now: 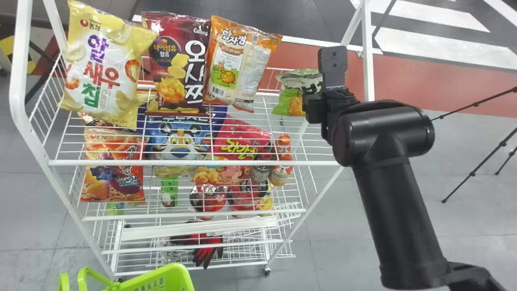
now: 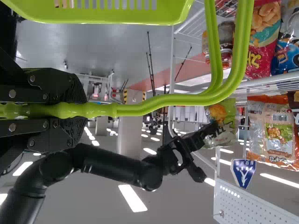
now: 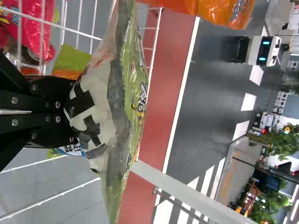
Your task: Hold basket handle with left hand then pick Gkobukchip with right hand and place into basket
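My right gripper [image 1: 311,106] is at the right end of the rack's top shelf, against the green and white Gkobukchip bag [image 1: 290,98]. In the right wrist view, the fingers of the right gripper [image 3: 70,112] are close together, shut on the face of the bag [image 3: 100,109], which bulges beyond them. The left wrist view has my left gripper [image 2: 58,110] shut on the green basket handle [image 2: 173,100], with part of the basket [image 2: 103,16] beside it. At the bottom left of the head view is the basket [image 1: 151,279], its handle at the left.
Three large snack bags, the middle one dark red [image 1: 177,64], stand on the white wire rack [image 1: 194,163] left of the Gkobukchip. More snacks and bottles fill the shelf below, and red gloves [image 1: 207,246] lie lower down. A rack post [image 1: 367,52] rises just behind the right gripper.
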### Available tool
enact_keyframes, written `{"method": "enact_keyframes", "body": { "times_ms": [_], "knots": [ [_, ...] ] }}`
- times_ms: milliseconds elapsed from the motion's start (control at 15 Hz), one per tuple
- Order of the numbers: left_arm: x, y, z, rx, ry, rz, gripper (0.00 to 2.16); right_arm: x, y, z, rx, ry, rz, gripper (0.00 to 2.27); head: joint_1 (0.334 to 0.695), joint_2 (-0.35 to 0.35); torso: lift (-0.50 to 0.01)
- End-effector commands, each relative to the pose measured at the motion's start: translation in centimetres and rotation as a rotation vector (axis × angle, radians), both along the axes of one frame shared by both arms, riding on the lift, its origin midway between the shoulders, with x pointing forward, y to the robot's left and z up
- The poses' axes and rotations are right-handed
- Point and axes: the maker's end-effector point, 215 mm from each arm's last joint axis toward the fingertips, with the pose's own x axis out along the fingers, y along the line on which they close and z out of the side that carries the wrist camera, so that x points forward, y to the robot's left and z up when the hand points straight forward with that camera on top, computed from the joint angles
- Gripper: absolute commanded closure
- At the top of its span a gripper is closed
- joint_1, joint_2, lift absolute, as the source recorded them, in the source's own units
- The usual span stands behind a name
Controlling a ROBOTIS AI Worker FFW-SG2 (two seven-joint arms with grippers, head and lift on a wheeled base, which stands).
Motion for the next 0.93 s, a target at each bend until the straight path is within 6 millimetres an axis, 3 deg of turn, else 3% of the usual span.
{"method": "enact_keyframes", "body": {
  "times_ms": [0,200,467,600,867],
  "knots": [
    [0.0,-0.1,0.1,-0.002,-0.001,-0.003,1.89,-1.2,1.7,2.4,0.012,-0.037,0.031,2.25,0.695,-0.255,0.0],
    [-0.2,-0.2,0.0,-0.003,0.002,-0.004,1.89,-3.4,4.0,4.0,0.028,-0.042,0.069,2.25,0.695,-0.239,0.0],
    [-0.1,-0.3,0.1,-0.002,-0.001,-0.008,1.89,-9.5,7.6,3.2,0.051,0.071,0.14,2.25,0.695,-0.205,0.0],
    [-0.2,-0.5,0.1,-0.003,-0.001,-0.01,1.89,-13.8,9.2,1.3,0.079,0.174,0.183,2.25,0.695,-0.19,0.0],
    [0.0,-0.9,0.4,-0.009,-0.009,-0.019,1.89,-19.6,12.6,-1.6,0.124,0.289,0.268,2.25,0.695,-0.163,0.0]
  ]
}}
